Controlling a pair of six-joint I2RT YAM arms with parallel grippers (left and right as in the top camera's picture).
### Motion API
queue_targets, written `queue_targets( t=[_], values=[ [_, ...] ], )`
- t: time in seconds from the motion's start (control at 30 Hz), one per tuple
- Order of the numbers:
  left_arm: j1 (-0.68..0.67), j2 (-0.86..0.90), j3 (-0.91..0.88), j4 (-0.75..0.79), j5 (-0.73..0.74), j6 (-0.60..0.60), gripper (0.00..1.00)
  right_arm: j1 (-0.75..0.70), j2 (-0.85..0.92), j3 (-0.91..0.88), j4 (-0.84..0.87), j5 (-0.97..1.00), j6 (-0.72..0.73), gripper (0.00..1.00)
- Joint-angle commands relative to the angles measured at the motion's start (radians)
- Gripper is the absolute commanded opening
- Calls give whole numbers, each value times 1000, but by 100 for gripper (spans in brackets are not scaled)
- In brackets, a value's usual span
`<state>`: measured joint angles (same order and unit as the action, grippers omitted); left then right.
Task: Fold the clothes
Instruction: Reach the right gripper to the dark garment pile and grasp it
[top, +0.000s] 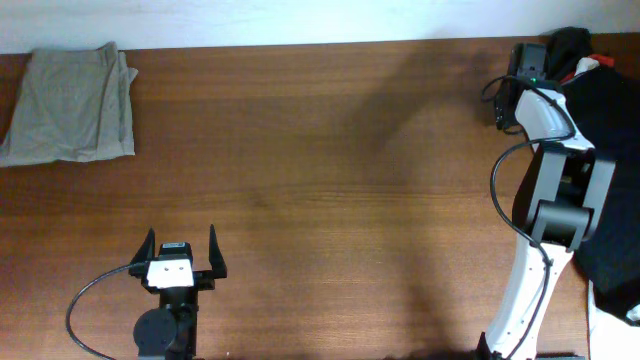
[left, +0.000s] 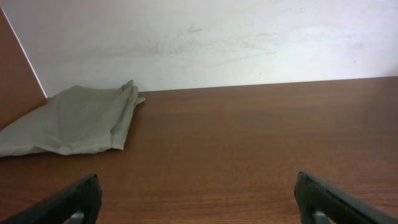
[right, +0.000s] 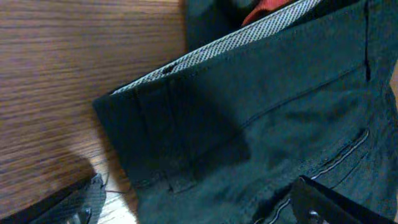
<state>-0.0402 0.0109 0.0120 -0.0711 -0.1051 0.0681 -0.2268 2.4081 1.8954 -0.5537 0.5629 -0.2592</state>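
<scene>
Dark trousers (right: 249, 124) lie heaped at the right edge of the worktop (top: 330, 180). Your right arm (top: 548, 118) reaches over them, right fingers (right: 74, 202) spread apart. Your left fingers (top: 214, 258) sit low and released, facing the folded khaki garment (top: 70, 105).

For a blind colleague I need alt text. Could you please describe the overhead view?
A folded khaki garment lies at the far left corner of a brown wooden table. The left gripper sits open near the front edge, touching nothing; the right arm reaches over dark clothes piled at the right edge.
</scene>
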Motion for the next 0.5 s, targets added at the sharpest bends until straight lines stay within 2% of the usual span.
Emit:
queue_targets(
  t=[0.0,0.13,0.2,0.23,0.27,0.3,0.33,0.4,0.47],
  values=[
    [-5,-6,-3,-1,-5,16,99,-22,39,10,3,-2,5,92],
    [-5,-6,-3,-1,-5,16,99,-43,39,10,0,-35,5,80],
    [-5,-6,-3,-1,-5,16,99,-44,39,10,-3,-68,6,79],
    [-5,-6,-3,-1,-5,16,99,-44,39,10,-6,-70,6,72],
    [-5,-6,-3,-1,-4,16,99,-44,39,10,-8,-70,6,60],
    [-5,-6,-3,-1,-5,16,99,-44,39,10,-8,-69,11,44],
    [-5,-6,-3,-1,-5,16,99,-44,39,10,-8,-58,39,35],
    [-5,-6,-3,-1,-5,16,99,-44,39,13,-14,-55,85,6],
    [-5,-6,-3,-1,-5,16,99,-44,37,20,-27,-55,85,4]
  ],
)
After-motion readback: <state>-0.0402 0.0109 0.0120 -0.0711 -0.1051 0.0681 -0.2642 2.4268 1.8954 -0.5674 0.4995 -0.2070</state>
